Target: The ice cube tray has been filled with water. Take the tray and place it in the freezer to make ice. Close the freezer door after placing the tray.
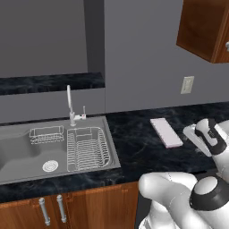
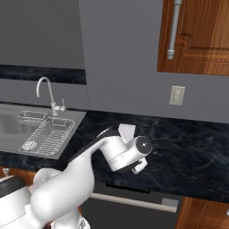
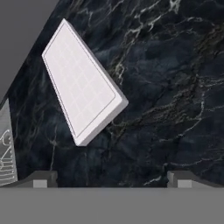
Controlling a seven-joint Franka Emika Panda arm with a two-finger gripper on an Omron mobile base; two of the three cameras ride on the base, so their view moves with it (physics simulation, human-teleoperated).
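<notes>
While the claw [image 3: 112,177] hangs wide open with nothing in it, the ice cube tray [image 3: 81,96] sits flat on the dark marble counter [image 3: 175,87], apart from the fingertips.

Looks like the hand is tipped down over the tray to line up a grab. The sink [image 1: 27,154] with its dish rack [image 1: 87,150] and faucet [image 1: 69,105] is off to the side, an outlet [image 1: 187,84] on the wall, and nothing's blocking the tray.

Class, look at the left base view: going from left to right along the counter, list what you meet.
Small wire basket → faucet → dish rack → ice cube tray → the arm's gripper
</notes>
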